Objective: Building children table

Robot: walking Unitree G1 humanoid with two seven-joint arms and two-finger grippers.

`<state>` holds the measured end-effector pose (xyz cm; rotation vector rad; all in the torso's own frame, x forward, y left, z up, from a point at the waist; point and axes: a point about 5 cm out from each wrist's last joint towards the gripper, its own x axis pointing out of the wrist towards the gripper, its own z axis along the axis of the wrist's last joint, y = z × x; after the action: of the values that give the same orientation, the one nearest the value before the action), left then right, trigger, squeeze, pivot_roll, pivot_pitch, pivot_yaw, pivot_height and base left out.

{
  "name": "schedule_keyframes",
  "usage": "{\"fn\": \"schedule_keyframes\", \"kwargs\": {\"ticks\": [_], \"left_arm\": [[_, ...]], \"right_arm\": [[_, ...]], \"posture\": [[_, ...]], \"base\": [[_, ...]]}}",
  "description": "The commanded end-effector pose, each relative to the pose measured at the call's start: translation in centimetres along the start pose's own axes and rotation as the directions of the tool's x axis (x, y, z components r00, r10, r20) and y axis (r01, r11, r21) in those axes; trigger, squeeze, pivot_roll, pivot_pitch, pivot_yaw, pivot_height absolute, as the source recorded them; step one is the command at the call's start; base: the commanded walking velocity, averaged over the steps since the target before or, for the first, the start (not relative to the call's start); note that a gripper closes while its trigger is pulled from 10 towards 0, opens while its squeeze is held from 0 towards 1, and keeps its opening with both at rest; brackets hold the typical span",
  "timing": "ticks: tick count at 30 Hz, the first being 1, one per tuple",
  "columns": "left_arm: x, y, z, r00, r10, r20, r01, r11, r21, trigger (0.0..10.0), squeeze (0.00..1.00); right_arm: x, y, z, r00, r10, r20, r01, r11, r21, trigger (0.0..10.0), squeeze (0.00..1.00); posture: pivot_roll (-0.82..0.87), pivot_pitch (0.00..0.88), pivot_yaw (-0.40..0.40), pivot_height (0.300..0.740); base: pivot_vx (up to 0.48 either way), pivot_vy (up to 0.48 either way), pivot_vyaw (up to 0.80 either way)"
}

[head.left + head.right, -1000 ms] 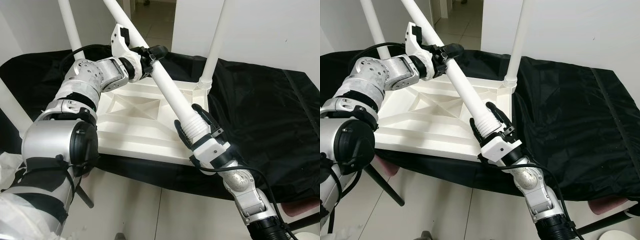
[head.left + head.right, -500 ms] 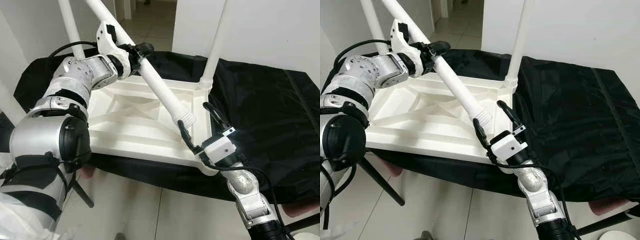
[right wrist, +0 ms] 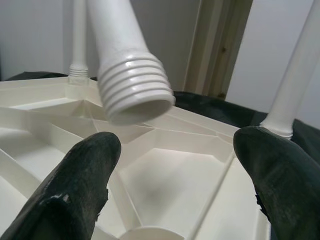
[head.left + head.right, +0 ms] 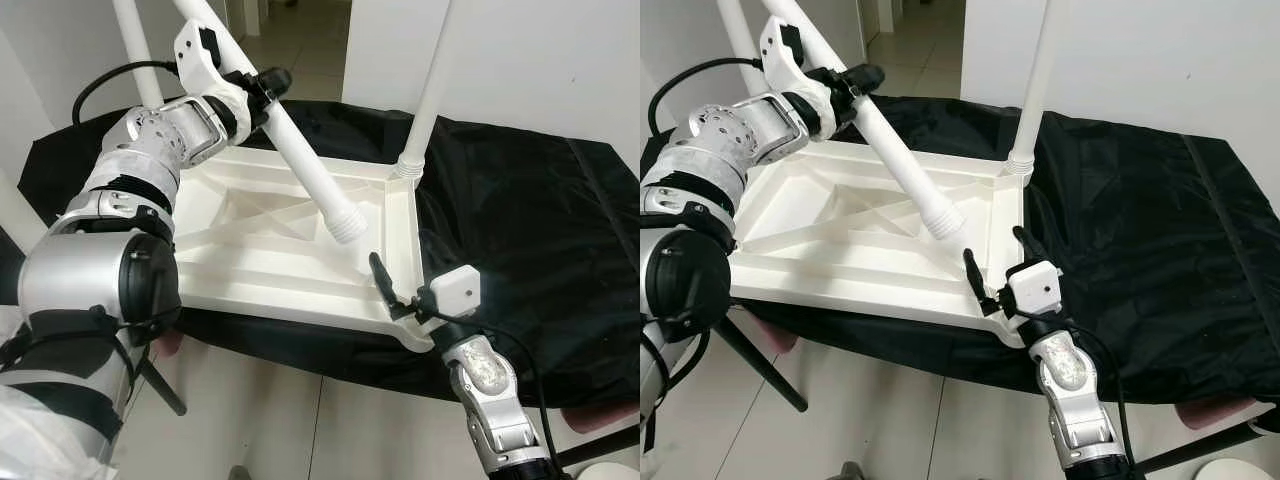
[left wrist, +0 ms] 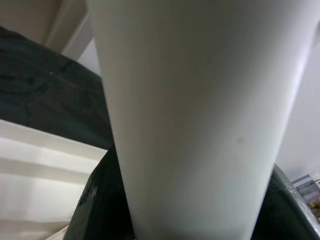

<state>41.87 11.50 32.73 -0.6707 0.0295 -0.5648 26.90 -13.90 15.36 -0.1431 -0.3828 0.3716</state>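
The white moulded-plastic tabletop (image 4: 270,250) lies upside down on a bench draped in black cloth (image 4: 520,210), its underside ribbed with crossing struts. The left gripper (image 4: 262,88) has its fingers closed around a smooth, round white leg (image 4: 305,165), held slanting above the tabletop, its ridged, threaded end (image 3: 132,87) hanging free. The right gripper (image 4: 398,272) hovers at the tabletop's near right corner, fingers spread and empty. Another leg (image 4: 428,90) stands upright in the far right corner. No writing is legible
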Motion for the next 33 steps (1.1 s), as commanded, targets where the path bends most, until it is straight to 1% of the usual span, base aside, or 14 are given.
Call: {"fn": "schedule_keyframes", "kwargs": {"ticks": [1, 4, 7, 9, 14, 17, 21, 24, 25, 26, 27, 28, 29, 33], "left_arm": [[0.1, -1.3, 0.3, 0.987, -0.154, 0.034, 0.153, 0.988, 0.036, 10.0, 0.0], [0.6, -2.3, -0.3, 0.985, -0.156, 0.074, 0.148, 0.984, 0.1, 10.0, 0.0], [1.0, -3.6, -1.0, 0.979, -0.174, 0.103, 0.155, 0.973, 0.173, 10.0, 0.0], [1.0, -4.2, -1.4, 0.975, -0.182, 0.124, 0.149, 0.96, 0.237, 10.0, 0.0], [1.0, -4.6, -1.9, 0.971, -0.189, 0.143, 0.142, 0.947, 0.287, 10.0, 0.0], [0.9, -4.9, -2.6, 0.969, -0.194, 0.155, 0.133, 0.932, 0.337, 10.0, 0.0], [0.4, -6.4, -3.7, 0.955, -0.241, 0.171, 0.15, 0.893, 0.424, 10.0, 0.0], [0.3, -6.7, -4.0, 0.953, -0.247, 0.176, 0.146, 0.882, 0.447, 10.0, 0.0], [0.3, -7.0, -4.3, 0.952, -0.251, 0.178, 0.146, 0.877, 0.457, 10.0, 0.0], [0.2, -7.4, -4.7, 0.95, -0.255, 0.177, 0.149, 0.874, 0.463, 10.0, 0.0], [0.1, -7.7, -5.2, 0.949, -0.262, 0.174, 0.157, 0.874, 0.46, 10.0, 0.0], [0.1, -7.7, -5.2, 0.949, -0.262, 0.174, 0.157, 0.874, 0.46, 10.0, 0.0], [0.1, -8.0, -5.7, 0.948, -0.267, 0.171, 0.161, 0.87, 0.465, 10.0, 0.0], [-0.1, -8.7, -6.6, 0.945, -0.285, 0.158, 0.186, 0.869, 0.458, 10.0, 0.0]], "right_arm": [[0.5, -0.2, 0.5, 1.0, -0.002, 0.005, 0.002, 1.0, 0.029, 10.0, 0.0], [1.4, 0.0, 0.8, 0.998, 0.035, -0.051, -0.035, 0.999, 0.013, 10.0, 0.0], [2.3, -0.2, 1.3, 0.994, 0.036, -0.105, -0.045, 0.995, -0.086, 10.0, 0.0], [2.8, -0.3, 2.2, 0.991, 0.088, -0.097, -0.096, 0.992, -0.079, 10.0, 0.0], [3.0, -0.3, 3.1, 0.991, 0.114, -0.066, -0.115, 0.993, -0.014, 10.0, 0.0], [3.3, -0.7, 3.8, 0.995, 0.09, -0.049, -0.089, 0.996, 0.02, 10.0, 0.0], [3.8, -1.6, 3.7, 0.994, -0.002, -0.114, -0.009, 0.995, -0.096, 10.0, 0.0], [3.9, -1.8, 3.4, 0.99, -0.017, -0.143, 0.001, 0.993, -0.114, 10.0, 0.0], [4.0, -2.0, 3.3, 0.988, -0.049, -0.146, 0.025, 0.986, -0.164, 10.0, 0.37], [4.1, -2.1, 3.0, 0.981, -0.033, -0.19, 0.003, 0.987, -0.159, 10.0, 0.32], [4.2, -2.3, 3.0, 0.98, -0.035, -0.196, 0.005, 0.988, -0.151, 10.0, 0.16], [4.2, -2.3, 3.0, 0.98, -0.035, -0.196, 0.005, 0.988, -0.151, 10.0, 0.16], [4.3, -2.3, 2.9, 0.978, -0.025, -0.206, -0.001, 0.993, -0.122, 10.0, 0.0], [4.5, -2.5, 3.1, 0.98, -0.014, -0.201, -0.005, 0.995, -0.095, 10.0, 0.0]], "posture": [[-0.09, 0.0, -0.035, 0.74], [-0.09, 0.0, -0.048, 0.74], [-0.08, 0.0, -0.054, 0.74], [-0.08, 0.0, -0.057, 0.74], [-0.08, 0.0, -0.06, 0.74], [-0.08, 0.0, -0.06, 0.74], [-0.07, 0.0, -0.061, 0.74], [-0.07, 0.0, -0.061, 0.74], [-0.06, 0.0, -0.061, 0.74], [-0.06, 0.003, -0.063, 0.74], [-0.06, 0.003, -0.063, 0.74], [-0.06, 0.003, -0.063, 0.74], [-0.06, 0.006, -0.062, 0.74], [-0.06, 0.007, -0.061, 0.74]], "base": [[0.0, 0.0, 0.0], [0.0, 0.0, 0.0], [0.0, 0.0, 0.0], [0.0, 0.0, 0.0], [0.0, 0.0, 0.0], [0.0, 0.0, 0.0], [0.0, 0.0, 0.0], [0.0, 0.0, 0.0], [0.0, 0.0, 0.0], [0.0, 0.0, 0.0], [0.0, 0.0, 0.0], [0.0, 0.0, 0.0], [0.0, 0.0, 0.0], [0.0, 0.0, 0.0]]}}
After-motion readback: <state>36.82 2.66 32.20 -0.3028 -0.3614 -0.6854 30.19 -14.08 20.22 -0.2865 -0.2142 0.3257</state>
